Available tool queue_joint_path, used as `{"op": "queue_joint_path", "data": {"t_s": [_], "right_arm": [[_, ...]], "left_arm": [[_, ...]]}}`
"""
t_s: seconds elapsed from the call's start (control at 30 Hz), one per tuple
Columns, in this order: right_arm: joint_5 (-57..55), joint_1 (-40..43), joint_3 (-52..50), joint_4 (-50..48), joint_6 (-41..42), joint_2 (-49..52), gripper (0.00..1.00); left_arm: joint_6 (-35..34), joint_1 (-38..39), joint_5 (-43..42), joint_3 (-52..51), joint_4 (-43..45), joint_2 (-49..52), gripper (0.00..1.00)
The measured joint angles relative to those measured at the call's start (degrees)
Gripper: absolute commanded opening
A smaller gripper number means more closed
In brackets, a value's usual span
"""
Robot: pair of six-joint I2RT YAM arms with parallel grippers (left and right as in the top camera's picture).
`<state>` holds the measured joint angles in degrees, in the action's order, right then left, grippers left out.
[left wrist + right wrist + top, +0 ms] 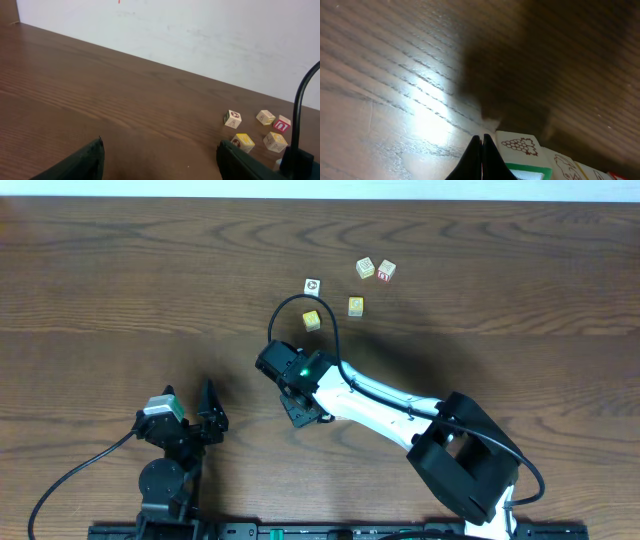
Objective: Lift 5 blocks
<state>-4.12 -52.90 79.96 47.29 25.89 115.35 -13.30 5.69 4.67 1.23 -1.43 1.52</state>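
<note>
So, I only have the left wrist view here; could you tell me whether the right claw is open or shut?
Observer: Shut; in the right wrist view the right claw has its fingertips pressed together with nothing between them.
Operator: Thank you. Is anything close to it?
Observer: Yes, a block with a grape picture lies right beside its tips, with more blocks lined up past it along the bottom edge of that view.
Operator: And where does that arm come in from?
Observer: Seen from overhead, the right arm reaches in from the near right, and its wrist ends a little short of the nearest yellow block.
</note>
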Motion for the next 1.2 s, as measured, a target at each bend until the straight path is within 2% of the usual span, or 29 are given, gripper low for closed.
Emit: {"op": "queue_joint_path", "data": {"t_s": [0.8,1.2], "right_arm": [[-3.74,0.0,0.0,0.2,4.72,0.0,0.01],[-4.9,0.31,0.0,-5.09,4.76,0.0,0.01]], "left_arm": [[0.0,0.0,0.0,0.0,0.0,0.0,0.72],[0.0,-0.02,0.0,0.0,0.0,0.0,0.72]]}}
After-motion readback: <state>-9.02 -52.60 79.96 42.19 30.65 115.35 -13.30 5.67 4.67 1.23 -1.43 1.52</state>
